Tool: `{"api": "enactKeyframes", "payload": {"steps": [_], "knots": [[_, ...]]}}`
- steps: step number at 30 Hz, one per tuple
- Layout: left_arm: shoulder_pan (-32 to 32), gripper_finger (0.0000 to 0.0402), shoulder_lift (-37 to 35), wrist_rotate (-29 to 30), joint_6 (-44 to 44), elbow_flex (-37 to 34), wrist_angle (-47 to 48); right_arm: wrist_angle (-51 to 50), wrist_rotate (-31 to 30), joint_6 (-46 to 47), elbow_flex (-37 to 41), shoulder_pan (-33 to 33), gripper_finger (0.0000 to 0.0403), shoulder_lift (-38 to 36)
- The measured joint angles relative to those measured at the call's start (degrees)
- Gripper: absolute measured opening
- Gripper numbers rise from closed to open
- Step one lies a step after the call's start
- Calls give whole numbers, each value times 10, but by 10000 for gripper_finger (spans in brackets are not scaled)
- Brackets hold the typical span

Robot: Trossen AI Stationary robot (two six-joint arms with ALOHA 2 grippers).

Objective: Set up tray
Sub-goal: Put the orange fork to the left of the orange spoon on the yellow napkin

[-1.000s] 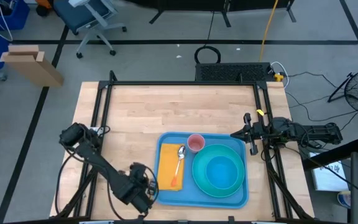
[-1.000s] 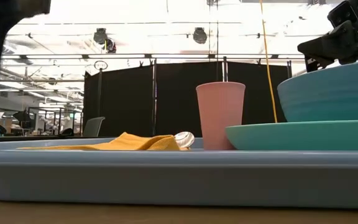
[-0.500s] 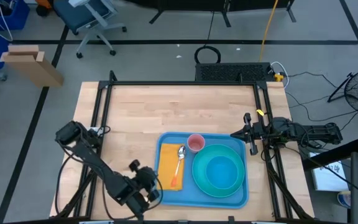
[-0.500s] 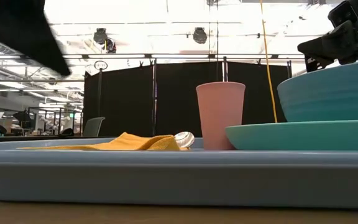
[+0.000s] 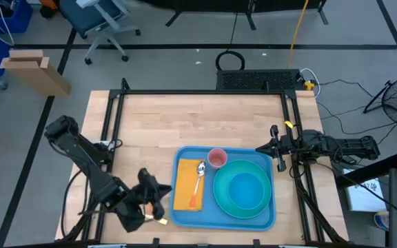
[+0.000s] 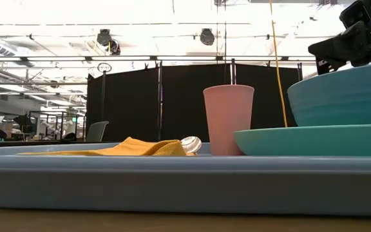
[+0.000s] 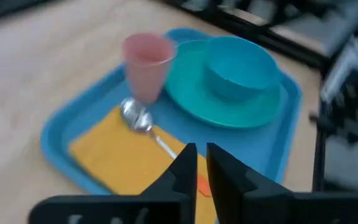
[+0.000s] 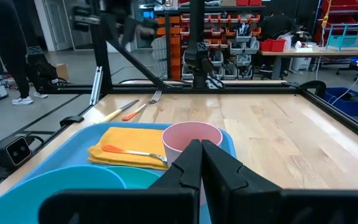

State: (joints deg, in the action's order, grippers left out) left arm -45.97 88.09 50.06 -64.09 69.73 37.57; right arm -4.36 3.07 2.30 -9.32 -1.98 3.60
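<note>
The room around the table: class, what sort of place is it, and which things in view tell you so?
Probably a robotics lab or workshop. Shelves of red parts bins stand behind the wooden table, cables trail over the taped floor by a rolling office chair, and black partition screens close off the area.

bowl [image 6: 343, 93] cut off at edge, plate [image 6: 314, 140] too

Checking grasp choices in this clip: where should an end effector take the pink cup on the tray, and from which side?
Take the pink cup by its rim from above. It stands upright, mouth open, near the tray's far edge, with the spoon and teal bowl crowding its sides.
</note>
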Motion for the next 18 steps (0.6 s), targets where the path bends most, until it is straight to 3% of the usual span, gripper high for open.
{"api": "enactKeyframes", "payload": {"steps": [4, 9, 12, 18], "knots": [[4, 60, -12, -20, -199, -48, 7, -2, 0, 0, 0, 0, 0, 0], [22, 77, -4, -125, -397, -101, 9, -2, -1, 0, 0, 0, 0, 0], [26, 82, 8, -169, -473, -115, 11, -2, -1, 0, 0, 0, 0, 0], [14, 81, 63, -162, -619, -85, 23, -2, -1, 3, 0, 0, 0, 0]]}}
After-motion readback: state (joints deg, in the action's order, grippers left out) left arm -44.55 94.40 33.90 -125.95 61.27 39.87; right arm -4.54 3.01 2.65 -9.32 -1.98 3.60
